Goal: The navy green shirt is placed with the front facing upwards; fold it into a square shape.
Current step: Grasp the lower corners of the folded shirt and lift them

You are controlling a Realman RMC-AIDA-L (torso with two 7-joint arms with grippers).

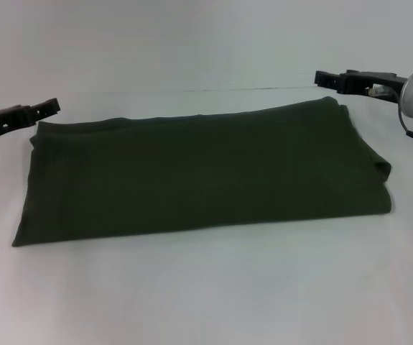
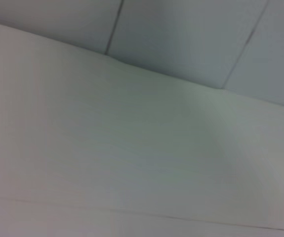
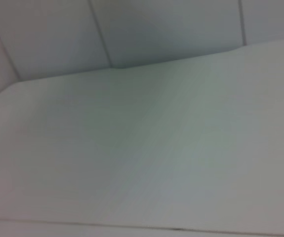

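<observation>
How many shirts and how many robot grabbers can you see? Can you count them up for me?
Shirts: 1, the navy green shirt, folded flat on the white table.
Grippers: 2, the left gripper and the right gripper.
Total: 3

Bare white table (image 3: 146, 148), panelled wall (image 3: 171, 29)

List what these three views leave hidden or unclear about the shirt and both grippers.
- Navy green shirt, head view: already folded into a wide band, so its chest, collar and sleeves are tucked out of sight.
- Left gripper, head view: seen side-on beside the shirt's far left corner; finger state unreadable.
- Right gripper, head view: same, beyond the far right corner.
- Both wrist views: only the bare white table, no shirt or fingers.
</observation>
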